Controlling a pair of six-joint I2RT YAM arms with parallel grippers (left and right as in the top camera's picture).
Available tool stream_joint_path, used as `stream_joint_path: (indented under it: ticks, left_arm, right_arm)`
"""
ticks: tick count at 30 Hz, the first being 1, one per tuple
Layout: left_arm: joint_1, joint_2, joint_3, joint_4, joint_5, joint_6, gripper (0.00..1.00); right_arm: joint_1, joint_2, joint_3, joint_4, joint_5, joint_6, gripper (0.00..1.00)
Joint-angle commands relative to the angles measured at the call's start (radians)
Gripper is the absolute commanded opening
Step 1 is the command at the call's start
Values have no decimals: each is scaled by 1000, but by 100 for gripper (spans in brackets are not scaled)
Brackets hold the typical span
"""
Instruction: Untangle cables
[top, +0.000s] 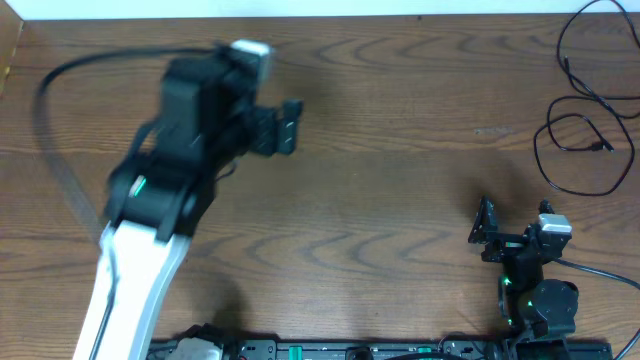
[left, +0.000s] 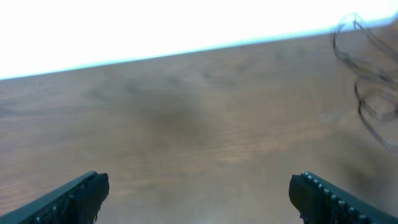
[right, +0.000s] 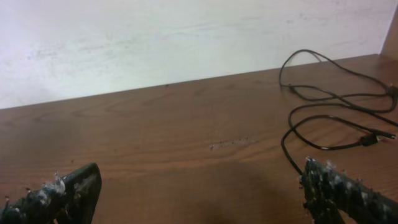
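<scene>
Thin black cables (top: 585, 120) lie in loose loops at the table's far right, with a small plug (top: 605, 147) at one end. In the right wrist view the cables (right: 329, 102) sit ahead and to the right, one strand passing close to the right finger (right: 329, 186). My right gripper (top: 483, 228) is open and empty, low at the front right, left of the loops. The left arm is motion-blurred over the far left; its gripper (top: 288, 125) is open and empty, far from the cables. The left wrist view shows the cables (left: 367, 81) blurred at the upper right.
The wooden table (top: 380, 180) ends at a white wall (right: 186, 37) at the back. A thick black arm wire (top: 45, 100) arcs over the far left. Robot bases and a strip of electronics (top: 350, 350) line the front edge.
</scene>
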Motion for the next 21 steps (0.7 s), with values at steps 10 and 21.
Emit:
stream_joint_path:
  ticks: [10, 21]
  left_arm:
    - [202, -539, -605, 343, -26, 14, 98]
    - [320, -997, -1148, 695, 27, 14, 98]
  right_arm:
    - [9, -6, -4, -1, -6, 10, 99]
    - [9, -6, -4, -1, -6, 10, 99]
